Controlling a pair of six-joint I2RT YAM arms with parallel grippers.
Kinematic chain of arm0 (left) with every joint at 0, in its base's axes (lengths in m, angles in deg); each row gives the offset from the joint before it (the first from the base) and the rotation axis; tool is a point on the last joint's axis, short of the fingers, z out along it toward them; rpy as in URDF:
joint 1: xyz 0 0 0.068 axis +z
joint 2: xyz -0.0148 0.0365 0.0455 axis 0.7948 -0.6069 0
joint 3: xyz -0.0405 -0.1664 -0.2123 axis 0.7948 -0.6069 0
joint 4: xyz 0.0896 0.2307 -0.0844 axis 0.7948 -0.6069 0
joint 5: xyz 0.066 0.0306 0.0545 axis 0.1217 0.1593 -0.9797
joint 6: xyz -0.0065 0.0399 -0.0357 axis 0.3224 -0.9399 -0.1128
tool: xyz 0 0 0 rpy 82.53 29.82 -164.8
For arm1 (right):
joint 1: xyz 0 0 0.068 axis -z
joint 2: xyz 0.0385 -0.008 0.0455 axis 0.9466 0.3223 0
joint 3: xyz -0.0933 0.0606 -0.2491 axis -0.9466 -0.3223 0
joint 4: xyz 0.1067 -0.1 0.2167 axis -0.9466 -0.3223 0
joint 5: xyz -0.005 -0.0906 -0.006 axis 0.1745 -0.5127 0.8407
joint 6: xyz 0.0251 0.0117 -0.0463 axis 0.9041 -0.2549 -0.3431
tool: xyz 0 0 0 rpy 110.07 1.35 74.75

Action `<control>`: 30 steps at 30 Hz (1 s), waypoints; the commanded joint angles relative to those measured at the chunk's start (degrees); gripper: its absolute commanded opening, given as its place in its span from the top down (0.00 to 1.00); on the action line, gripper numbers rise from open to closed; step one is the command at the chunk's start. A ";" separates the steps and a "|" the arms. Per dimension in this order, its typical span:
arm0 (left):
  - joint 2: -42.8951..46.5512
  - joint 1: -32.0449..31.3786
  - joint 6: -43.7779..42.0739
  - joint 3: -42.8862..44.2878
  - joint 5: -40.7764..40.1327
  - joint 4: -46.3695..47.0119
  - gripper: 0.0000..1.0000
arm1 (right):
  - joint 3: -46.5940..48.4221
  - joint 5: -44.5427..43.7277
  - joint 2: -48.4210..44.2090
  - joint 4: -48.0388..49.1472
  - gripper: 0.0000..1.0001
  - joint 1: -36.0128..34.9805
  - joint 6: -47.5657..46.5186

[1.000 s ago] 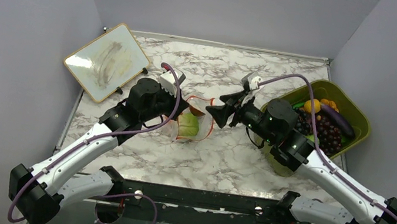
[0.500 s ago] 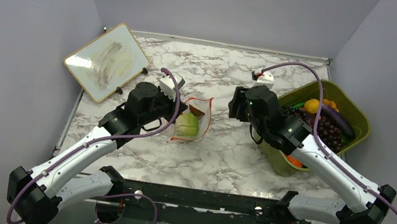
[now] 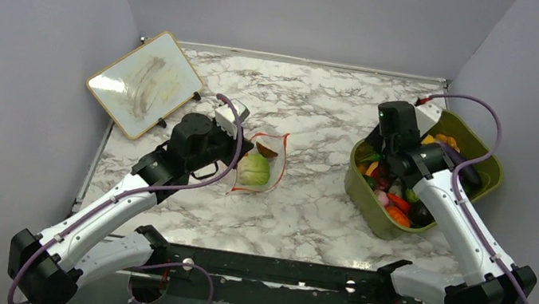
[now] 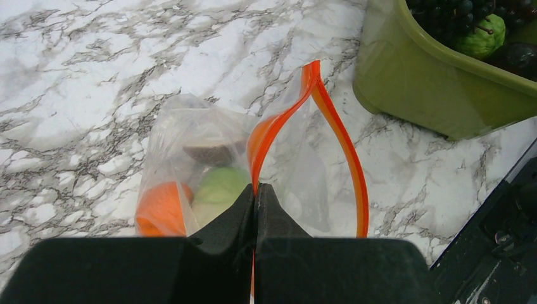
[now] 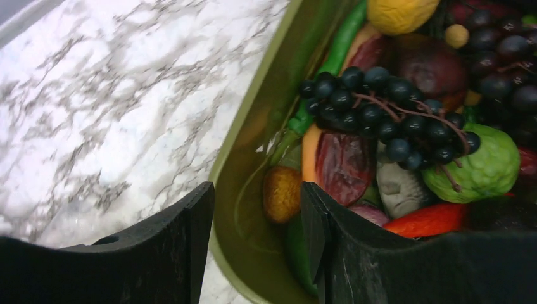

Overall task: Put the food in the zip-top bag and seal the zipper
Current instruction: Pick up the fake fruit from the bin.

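Note:
The clear zip-top bag [image 3: 260, 168] lies mid-table with its mouth open. Inside are a light-green cabbage ball [image 3: 253, 170], a brown round piece [image 3: 267, 151] and an orange piece [image 4: 159, 206]. My left gripper [image 4: 256, 189] is shut on the red-orange zipper [image 4: 335, 136] at the bag's near edge and holds the mouth up. My right gripper [image 5: 256, 202] is open and empty, over the left rim of the olive-green bin [image 3: 364, 190]. Dark purple grapes [image 5: 380, 104] lie in the bin ahead of its fingers.
The bin [image 5: 253, 126] holds several other toy foods: a green bumpy fruit [image 5: 484, 168], a red pepper [image 5: 430, 218], a yellow piece [image 5: 399, 12]. A whiteboard [image 3: 144, 82] lies at the back left. Grey walls close in on both sides.
My right arm has swung away from the bag to the right and now hangs over the bin. My left gripper has kept hold of the bag's zipper in place.

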 commanded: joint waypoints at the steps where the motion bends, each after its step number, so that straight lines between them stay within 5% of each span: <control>1: 1.13 0.04 -0.52 -0.79 0.89 1.87 1.00 | 2.15 -2.72 1.35 -4.41 0.48 6.10 7.58; 10: 1.48 0.04 -0.44 -0.98 0.71 2.11 1.00 | 7.60 -1.77 8.91 -17.62 0.32 13.68 26.13; 21: 1.92 0.06 -0.43 -1.15 0.69 2.22 1.00 | 7.12 3.74 10.22 -17.21 0.07 20.69 38.26; 30: 2.04 0.08 -0.52 -1.25 0.78 2.18 1.00 | 9.92 11.49 15.49 -20.49 0.05 24.07 45.37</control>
